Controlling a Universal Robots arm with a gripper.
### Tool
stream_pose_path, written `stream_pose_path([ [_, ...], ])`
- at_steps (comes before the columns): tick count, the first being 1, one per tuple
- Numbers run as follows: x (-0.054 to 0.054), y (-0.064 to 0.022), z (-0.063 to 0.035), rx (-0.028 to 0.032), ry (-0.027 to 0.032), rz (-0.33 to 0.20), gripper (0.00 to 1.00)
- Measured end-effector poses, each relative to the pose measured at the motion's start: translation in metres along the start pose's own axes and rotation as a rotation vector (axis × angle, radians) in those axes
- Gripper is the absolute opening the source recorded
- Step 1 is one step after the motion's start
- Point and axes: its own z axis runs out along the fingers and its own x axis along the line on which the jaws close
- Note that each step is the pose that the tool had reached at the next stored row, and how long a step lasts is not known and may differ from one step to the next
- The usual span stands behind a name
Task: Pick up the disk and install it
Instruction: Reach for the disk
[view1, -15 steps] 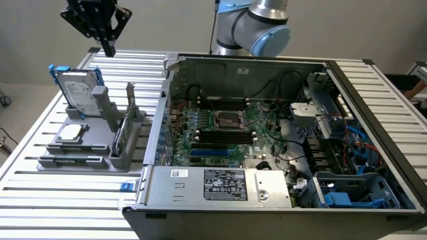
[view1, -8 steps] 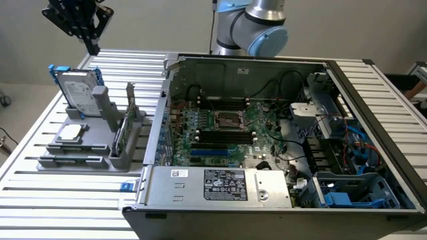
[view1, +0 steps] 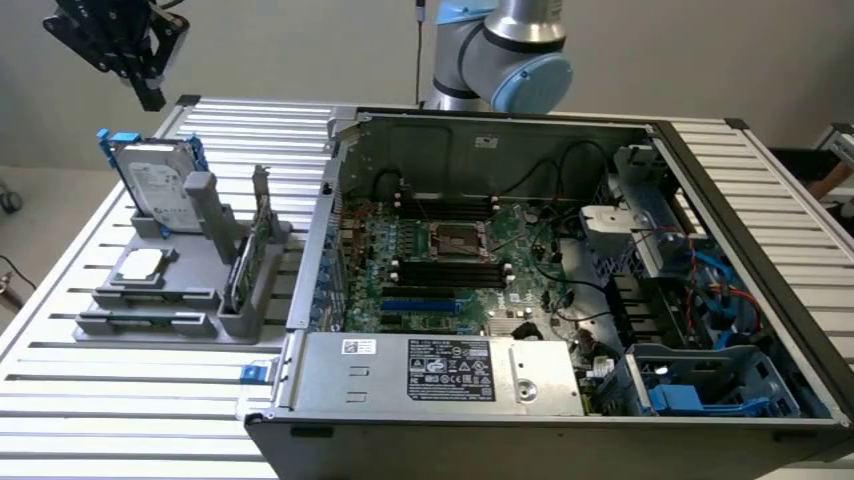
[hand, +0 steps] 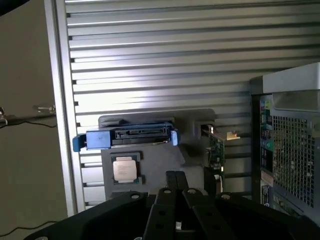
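Observation:
The disk (view1: 158, 185) stands on edge in a grey holder (view1: 167, 290) at the exterior view's left, its white label facing out and blue rails along both sides. From the wrist view I look down on the disk (hand: 131, 136) edge-on, connector side up, with a blue rail at each end. My gripper (view1: 150, 98) hangs high above the table's far left corner, above and behind the disk and well apart from it. Its two dark fingers (hand: 171, 178) lie pressed together, so the gripper (hand: 175, 175) is shut with nothing in it.
A small square processor chip (view1: 140, 265) lies flat on the holder in front of the disk. An expansion card (view1: 254, 250) stands upright beside it. The open computer case (view1: 347, 180) fills the exterior view's right, with a power-supply box (view1: 441, 372) and a blue drive cage (view1: 701, 385).

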Motion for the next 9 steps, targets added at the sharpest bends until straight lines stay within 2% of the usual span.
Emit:
stream_pose_path([
  [5,0.023,0.0041,0.0017,0.0107,-0.0009,0.0,0.11],
  [9,0.042,0.013,0.0039,0.0126,-0.0011,0.0,0.11],
])
